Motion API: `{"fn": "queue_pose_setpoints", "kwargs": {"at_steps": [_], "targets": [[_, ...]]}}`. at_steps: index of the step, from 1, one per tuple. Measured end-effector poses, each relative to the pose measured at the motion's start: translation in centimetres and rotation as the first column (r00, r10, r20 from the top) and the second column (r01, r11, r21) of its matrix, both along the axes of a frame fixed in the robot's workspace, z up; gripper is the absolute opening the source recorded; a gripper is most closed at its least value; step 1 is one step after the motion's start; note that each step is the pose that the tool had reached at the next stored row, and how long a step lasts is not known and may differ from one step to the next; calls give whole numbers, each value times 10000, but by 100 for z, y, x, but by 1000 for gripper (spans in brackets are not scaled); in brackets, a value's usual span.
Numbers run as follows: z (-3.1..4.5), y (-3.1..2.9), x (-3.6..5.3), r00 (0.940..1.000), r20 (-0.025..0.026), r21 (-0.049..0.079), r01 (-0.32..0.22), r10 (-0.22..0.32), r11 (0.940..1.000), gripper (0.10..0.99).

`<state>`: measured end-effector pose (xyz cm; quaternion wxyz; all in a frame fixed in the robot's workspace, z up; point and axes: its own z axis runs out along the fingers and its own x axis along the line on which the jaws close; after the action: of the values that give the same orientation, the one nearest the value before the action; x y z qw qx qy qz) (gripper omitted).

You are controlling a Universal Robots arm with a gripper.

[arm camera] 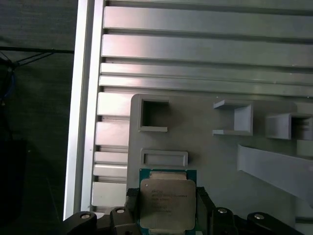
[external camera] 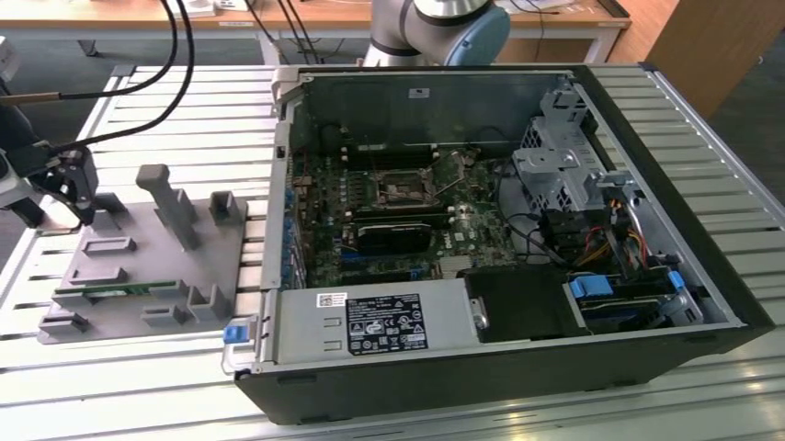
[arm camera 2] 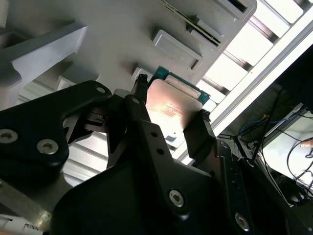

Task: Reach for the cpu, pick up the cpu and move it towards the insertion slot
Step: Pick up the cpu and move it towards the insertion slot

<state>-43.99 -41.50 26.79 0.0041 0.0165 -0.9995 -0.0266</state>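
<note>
Cpu first, in the second wrist view: the silvery square sits between the two dark fingers of the gripper. They are pressed against opposite edges of it, so the jaws are clamped on the chip. Its green underside peeks out at the far edge, over the grey plastic tray. It hangs clear of the tray.

In the first wrist view the cpu is seen flat from above, square to the fingers, just beside a shallow rectangular recess of the tray. This view shows the alignment that the other hides.

The exterior view gives the distances. The gripper hangs over the tray's far corner at the exterior view's left. The insertion slot lies well apart, inside the open computer case. A green memory stick rests in the tray.

To my eye, doing this well means keeping the chip level, the grip even on both edges, and the tray's upright posts and the case wall cleared with room to spare.
</note>
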Motion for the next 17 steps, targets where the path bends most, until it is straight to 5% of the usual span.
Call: {"fn": "queue_pose_setpoints", "kwargs": {"at_steps": [17], "targets": [[142,4,0,10000,-1,-1,-1,1,10000,545]]}}
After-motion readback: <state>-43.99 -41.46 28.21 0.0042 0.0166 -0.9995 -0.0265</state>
